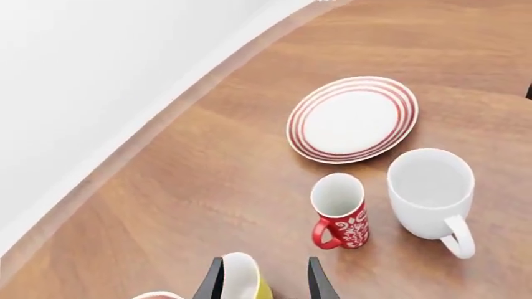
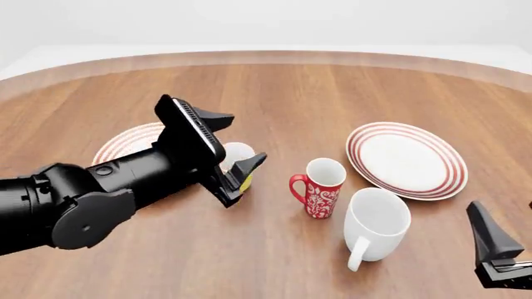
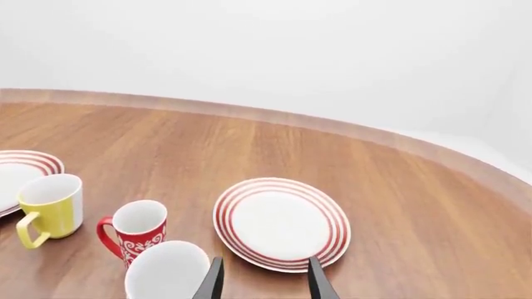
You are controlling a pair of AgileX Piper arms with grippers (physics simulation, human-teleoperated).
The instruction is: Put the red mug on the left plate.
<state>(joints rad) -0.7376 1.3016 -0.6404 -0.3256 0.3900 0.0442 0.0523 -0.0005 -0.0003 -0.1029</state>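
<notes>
My left gripper (image 2: pixel 233 152) hung spread wide over the table, fingers apart and holding nothing, with the yellow mug (image 2: pixel 239 157) lying between and just beyond them. My right gripper (image 2: pixel 497 252) sat low at the near right edge; in its wrist view the two fingers stood apart and empty, so I took it as open too.

The red mug (image 2: pixel 318 187) stood upright on the bare wooden table (image 2: pixel 291 93), near the middle, its loop handle turned toward my left arm. I judged it light, rigid and glazed, so likely slick, and breakable if dropped or knocked. The sound hold looked to be across the body below the rim, or over the rim wall with one finger inside, leaving the handle free. The white mug (image 2: pixel 375 224) stood just beside it on the near right, close enough to bump.

It was small and tall, red with a white floral pattern, white inside.

Farther off, the left plate (image 2: pixel 124 144), white with thin red rings, lay partly hidden behind my left arm, the yellow mug at its edge. Its look-alike, the right plate (image 2: pixel 407 159), lay beyond the white mug.
</notes>
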